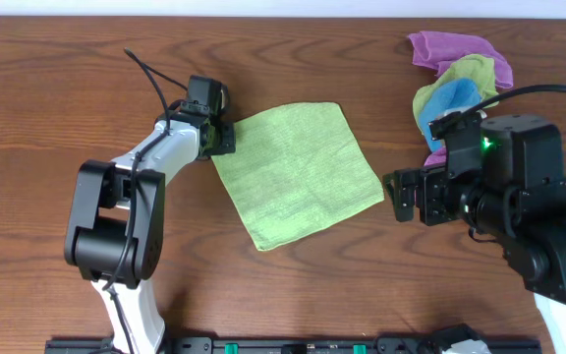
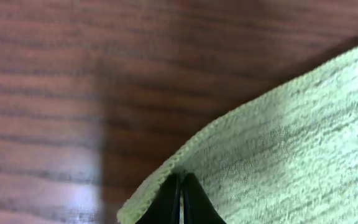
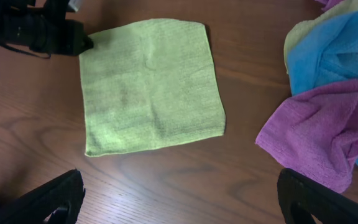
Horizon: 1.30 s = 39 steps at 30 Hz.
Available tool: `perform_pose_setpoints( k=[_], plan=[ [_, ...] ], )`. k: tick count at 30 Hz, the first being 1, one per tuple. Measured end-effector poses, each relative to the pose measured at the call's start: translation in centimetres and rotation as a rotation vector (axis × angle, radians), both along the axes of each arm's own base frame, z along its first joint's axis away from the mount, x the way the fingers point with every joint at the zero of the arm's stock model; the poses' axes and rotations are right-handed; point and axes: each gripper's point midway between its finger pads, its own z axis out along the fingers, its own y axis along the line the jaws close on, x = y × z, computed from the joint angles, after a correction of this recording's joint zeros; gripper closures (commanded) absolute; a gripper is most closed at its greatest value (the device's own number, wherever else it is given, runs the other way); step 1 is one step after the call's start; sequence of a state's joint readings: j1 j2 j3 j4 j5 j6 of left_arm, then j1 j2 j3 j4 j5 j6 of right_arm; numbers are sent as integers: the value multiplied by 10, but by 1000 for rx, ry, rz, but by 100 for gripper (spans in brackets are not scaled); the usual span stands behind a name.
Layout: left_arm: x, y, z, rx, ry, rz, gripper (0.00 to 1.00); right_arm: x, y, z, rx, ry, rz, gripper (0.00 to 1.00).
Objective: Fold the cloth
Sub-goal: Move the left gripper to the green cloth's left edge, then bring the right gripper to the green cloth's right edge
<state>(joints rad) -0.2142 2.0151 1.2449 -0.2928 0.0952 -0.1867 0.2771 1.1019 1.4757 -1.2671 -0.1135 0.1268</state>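
Left end effector point(image 2: 180, 186) pinches corner of green cloth point(image 1: 298, 172).

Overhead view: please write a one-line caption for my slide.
Left gripper pinches one corner of the flat green cloth; right gripper open beside it.

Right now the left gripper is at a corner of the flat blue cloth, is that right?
Not quite: the overhead view shows the left gripper at a corner of the flat green cloth; the blue cloth lies crumpled, apart from it.
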Motion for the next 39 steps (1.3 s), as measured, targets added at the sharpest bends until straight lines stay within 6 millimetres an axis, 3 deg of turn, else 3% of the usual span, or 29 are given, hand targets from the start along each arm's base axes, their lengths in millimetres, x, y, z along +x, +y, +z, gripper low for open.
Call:
perform_pose_setpoints(
  k=[7,11,16,20,21,23,24,25,27,29,30,32,36,39],
  plan=[
    [35,4,3,2,-137,26,94,4,1,-11,-15,50,-1,1],
    [61,19,7,3,-235,65,94,11,3,-25,-31,104,-1,1],
    [98,42,30,-15,-406,119,93,19,5,-37,-43,148,-2,1],
    [101,53,34,-15,-398,137,92,27,7,-41,-45,154,-4,1],
    [99,51,34,-22,-376,130,86,28,7,-42,-49,153,-6,1],
    [94,44,31,-45,-325,98,39,30,5,-42,-58,149,-13,1],
    [89,39,30,-70,-291,82,36,31,4,-42,-61,143,-16,2],
    [84,33,30,-96,-263,63,38,32,4,-41,-65,139,-17,7],
    [74,21,37,-160,-224,27,68,34,3,-41,-78,130,-12,21],
    [68,9,56,-225,-227,-17,91,34,2,-41,-90,124,2,36],
    [66,4,69,-253,-238,-36,94,34,2,-41,-100,118,15,52],
    [60,-9,109,-334,-281,-76,94,36,1,-42,-110,119,20,95],
    [33,-28,189,-468,-331,-146,94,51,2,-54,-124,132,16,99],
    [-1,-33,207,-506,-247,-163,94,71,5,-79,-114,146,15,99]
  ],
)
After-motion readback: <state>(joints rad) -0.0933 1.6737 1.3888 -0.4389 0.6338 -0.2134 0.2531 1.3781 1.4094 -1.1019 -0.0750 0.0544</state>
